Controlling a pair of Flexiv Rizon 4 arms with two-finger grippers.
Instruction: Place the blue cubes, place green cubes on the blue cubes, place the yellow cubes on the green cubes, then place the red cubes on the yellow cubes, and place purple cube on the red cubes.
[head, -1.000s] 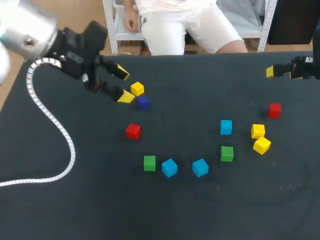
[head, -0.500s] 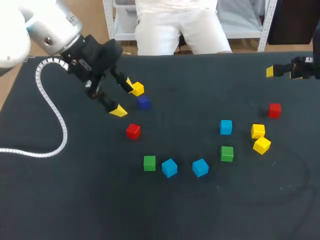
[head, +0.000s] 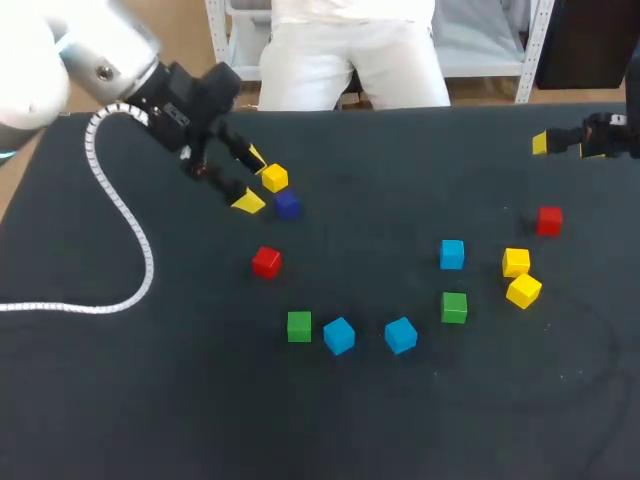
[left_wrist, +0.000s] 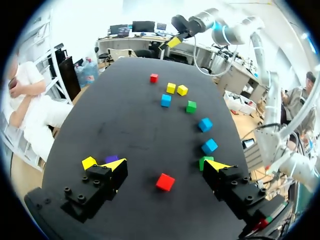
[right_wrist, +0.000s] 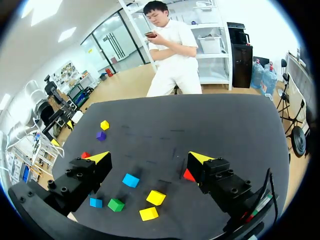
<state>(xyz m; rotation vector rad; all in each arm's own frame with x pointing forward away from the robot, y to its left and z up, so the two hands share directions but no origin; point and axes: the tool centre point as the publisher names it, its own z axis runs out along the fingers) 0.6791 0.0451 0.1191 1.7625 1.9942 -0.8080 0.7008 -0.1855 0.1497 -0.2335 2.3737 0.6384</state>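
Left gripper (head: 250, 181), spread, nearer 1 purple cube (head: 287, 205); 3 blue cubes (head: 452, 254) (head: 339, 335) (head: 401, 335), 2 green (head: 299, 326) (head: 454, 307), 3 yellow (head: 274, 178) (head: 516, 262) (head: 523, 291), 2 red (head: 266, 262) (head: 549, 220).

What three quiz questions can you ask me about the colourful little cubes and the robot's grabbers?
1. How many small blue cubes lie on the black table? A) two B) three C) five
2. True or false: the left gripper and the right gripper are both open and hold nothing.
3. Fill in the colour: the cube closest to the small yellow cube by the left gripper is ____.

Key: 1. B. 2. True. 3. Purple: it is the small purple cube.
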